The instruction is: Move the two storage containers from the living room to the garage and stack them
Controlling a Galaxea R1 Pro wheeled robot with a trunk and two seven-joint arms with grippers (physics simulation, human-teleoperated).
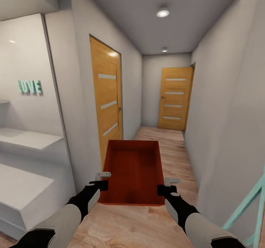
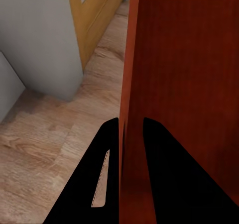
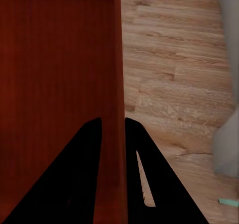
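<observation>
One red-orange storage container (image 1: pixel 133 170) hangs in front of me above a light wood plank floor, open side up and empty. My left gripper (image 1: pixel 102 180) is shut on its left wall near the close corner. My right gripper (image 1: pixel 166 186) is shut on its right wall. In the left wrist view, the black fingers (image 2: pixel 107 149) pinch the thin red wall (image 2: pixel 130 84) of the container. The right wrist view shows the same pinch on the other wall (image 3: pixel 117 84), with the gripper (image 3: pixel 113 127) straddling it.
I am in a narrow hallway with grey walls. A wooden door (image 1: pixel 107 102) is on the left, another wooden door (image 1: pixel 175 98) closes the far end. White shelves (image 1: pixel 25 141) with "LOVE" letters (image 1: pixel 30 87) stand at left. A teal frame (image 1: pixel 254 204) leans at right.
</observation>
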